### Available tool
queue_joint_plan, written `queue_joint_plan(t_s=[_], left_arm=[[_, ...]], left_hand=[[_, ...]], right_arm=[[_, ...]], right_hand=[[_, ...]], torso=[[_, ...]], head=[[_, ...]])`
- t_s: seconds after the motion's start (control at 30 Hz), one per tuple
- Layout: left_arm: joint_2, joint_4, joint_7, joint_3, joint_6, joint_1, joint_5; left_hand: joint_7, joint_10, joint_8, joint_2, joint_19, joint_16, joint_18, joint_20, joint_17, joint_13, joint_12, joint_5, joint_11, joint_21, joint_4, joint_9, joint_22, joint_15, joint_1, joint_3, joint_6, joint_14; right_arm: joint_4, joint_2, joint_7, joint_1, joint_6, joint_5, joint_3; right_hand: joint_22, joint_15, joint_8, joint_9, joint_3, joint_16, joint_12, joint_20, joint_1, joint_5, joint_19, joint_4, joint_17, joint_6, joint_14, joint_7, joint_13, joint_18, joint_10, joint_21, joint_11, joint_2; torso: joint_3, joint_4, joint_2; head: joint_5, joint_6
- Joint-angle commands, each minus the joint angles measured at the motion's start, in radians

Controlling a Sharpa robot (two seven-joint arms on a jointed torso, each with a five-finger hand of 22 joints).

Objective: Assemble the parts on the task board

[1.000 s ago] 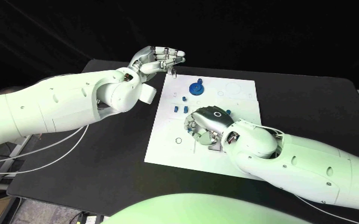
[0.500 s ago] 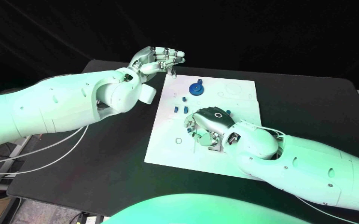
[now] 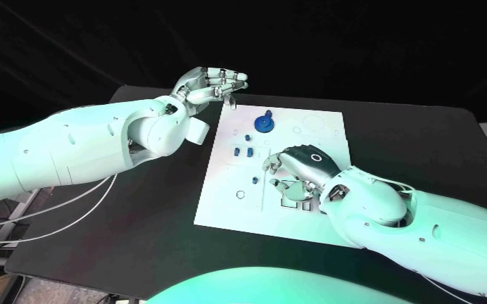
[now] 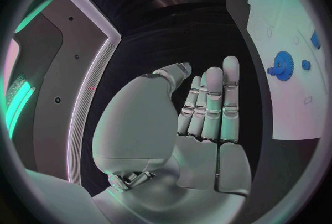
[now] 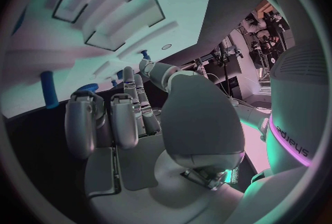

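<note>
White task board [image 3: 229, 209] sits mid-table on the black table [image 3: 122, 248], w/ small blue parts on it. I see a round blue gear-like part [image 3: 264, 122] near the board's far edge; the L wrist view shows it too [image 4: 281, 63]. Closer to me, a pair of short blue pegs [image 3: 243, 152] stand side by side, w/ another small blue bit [image 3: 248, 136] just beyond them, all on the board's left half.

My left hand [image 3: 211, 84] hangs above the table's far edge, just off the board's far-left corner and apart from every part. In the L wrist view its fingers [image 4: 211, 105] lie straight and close together, thumb alongside, nothing in the palm, so I read it as unclosed and holding nothing.

My right hand [image 3: 301, 170] is over the board's middle, knuckles up, fingers curled downward toward the surface. The R wrist view shows the fingertips [image 5: 131, 88] over the white board near rectangular recesses [image 5: 124, 16], w/ a blue peg [image 5: 48, 90] lying just beside them. That hand doesn't grip a part; it is opening and empty. Can't tell whether it touches the board; the fingertips would hide any contact.
</note>
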Motion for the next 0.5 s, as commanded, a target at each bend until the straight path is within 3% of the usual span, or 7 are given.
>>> queue_joint_plan(t_s=[0.03, 0.27, 0.37, 0.43, 0.5], left_arm=[[-0.001, 0.002, 0.005, 0.001, 0.017, 0.001, 0.002], [-0.001, 0.001, 0.005, 0.001, 0.019, 0.001, 0.002], [-0.001, 0.001, 0.005, 0.001, 0.02, 0.001, 0.002], [-0.001, 0.0, 0.005, 0.0, 0.02, 0.001, 0.002], [-0.001, 0.0, 0.005, 0.0, 0.02, 0.001, 0.002]], left_hand=[[0.002, -0.01, -0.002, 0.0, -0.002, 0.002, 0.015, 0.008, -0.001, 0.001, 0.005, 0.003, 0.0, -0.003, 0.003, -0.001, -0.002, -0.002, -0.008, 0.003, -0.006, -0.006], [0.002, -0.01, -0.002, 0.0, -0.002, 0.002, 0.015, 0.008, -0.001, 0.001, 0.005, 0.003, 0.0, -0.003, 0.003, -0.001, -0.002, -0.002, -0.008, 0.003, -0.006, -0.006], [0.002, -0.01, -0.002, 0.0, -0.002, 0.002, 0.015, 0.008, -0.001, 0.001, 0.005, 0.003, 0.0, -0.003, 0.003, -0.001, -0.002, -0.002, -0.008, 0.003, -0.006, -0.006], [0.002, -0.01, -0.002, 0.0, -0.002, 0.002, 0.015, 0.008, -0.001, 0.001, 0.005, 0.003, 0.0, -0.003, 0.003, -0.001, -0.002, -0.002, -0.008, 0.003, -0.006, -0.006], [0.002, -0.01, -0.002, 0.0, -0.002, 0.002, 0.015, 0.008, -0.001, 0.001, 0.005, 0.003, 0.0, -0.003, 0.003, -0.001, -0.002, -0.002, -0.008, 0.003, -0.006, -0.006]], right_arm=[[0.033, -0.035, -0.028, 0.016, -0.03, -0.02, 0.007], [0.057, -0.111, -0.021, 0.069, -0.02, 0.03, 0.021], [0.047, -0.133, -0.018, 0.091, 0.01, 0.049, 0.024], [0.033, -0.143, -0.018, 0.1, 0.04, 0.056, 0.024], [0.023, -0.148, -0.02, 0.105, 0.066, 0.057, 0.025]], right_hand=[[0.188, 0.005, -0.002, 0.001, 0.0, -0.004, 0.003, 0.006, -0.007, -0.005, 0.023, 0.005, -0.002, 0.001, 0.042, -0.005, -0.001, 0.006, 0.0, -0.005, -0.006, -0.011], [0.178, 0.005, -0.007, 0.0, -0.006, -0.01, -0.005, 0.007, -0.019, -0.012, 0.013, 0.013, -0.012, -0.003, 0.04, -0.009, -0.012, 0.012, -0.023, -0.032, -0.005, -0.026], [0.173, 0.005, -0.014, -0.002, -0.016, -0.008, -0.009, 0.007, -0.025, -0.016, 0.007, 0.018, -0.01, -0.014, 0.04, -0.012, -0.02, 0.015, -0.037, -0.047, -0.006, -0.038], [0.168, 0.004, -0.017, -0.002, -0.041, -0.009, -0.009, 0.006, -0.033, 0.018, 0.002, 0.027, -0.013, -0.017, 0.039, -0.015, -0.027, 0.017, -0.048, -0.059, -0.007, -0.043], [0.164, 0.004, -0.018, -0.002, -0.058, -0.013, -0.009, 0.006, -0.03, 0.021, -0.003, 0.03, -0.021, -0.019, 0.037, -0.02, -0.032, 0.02, -0.056, -0.073, -0.007, -0.043]], torso=[[0.0002, -0.0018, -0.001], [0.0006, -0.0037, -0.003], [0.0003, -0.0038, -0.004], [0.0001, -0.0021, -0.002], [-0.0001, -0.0015, -0.002]], head=[[-0.008, 0.007], [-0.029, 0.023], [-0.036, 0.029], [-0.04, 0.033], [-0.043, 0.035]])
